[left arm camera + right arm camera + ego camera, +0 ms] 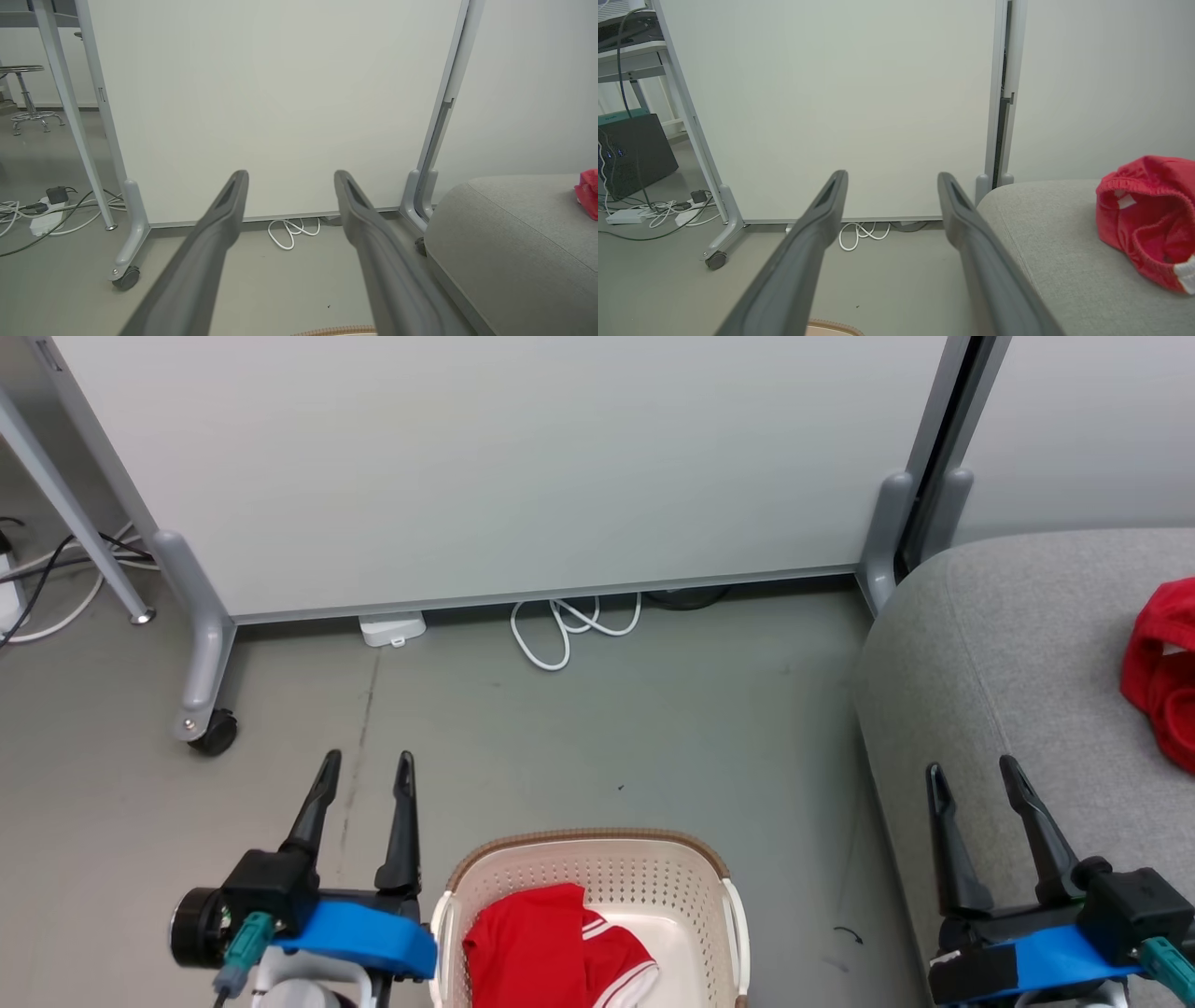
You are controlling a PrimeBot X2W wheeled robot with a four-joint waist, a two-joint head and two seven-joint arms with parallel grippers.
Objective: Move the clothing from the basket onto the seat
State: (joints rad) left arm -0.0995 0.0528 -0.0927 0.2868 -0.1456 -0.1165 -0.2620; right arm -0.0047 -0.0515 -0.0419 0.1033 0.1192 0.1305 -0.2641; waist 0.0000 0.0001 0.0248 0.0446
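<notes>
A red top (551, 952) with white stripes lies in the basket (588, 840) at the bottom middle of the frame. Another red piece (1162, 672) sits on the grey seat (980, 644) at the right edge. The left end effector (369, 761) and right end effector (971, 767) are both wide open and hold nothing. I think the left one, just beside the basket, should dip in, pinch a thick fold and lift high so nothing catches
</notes>
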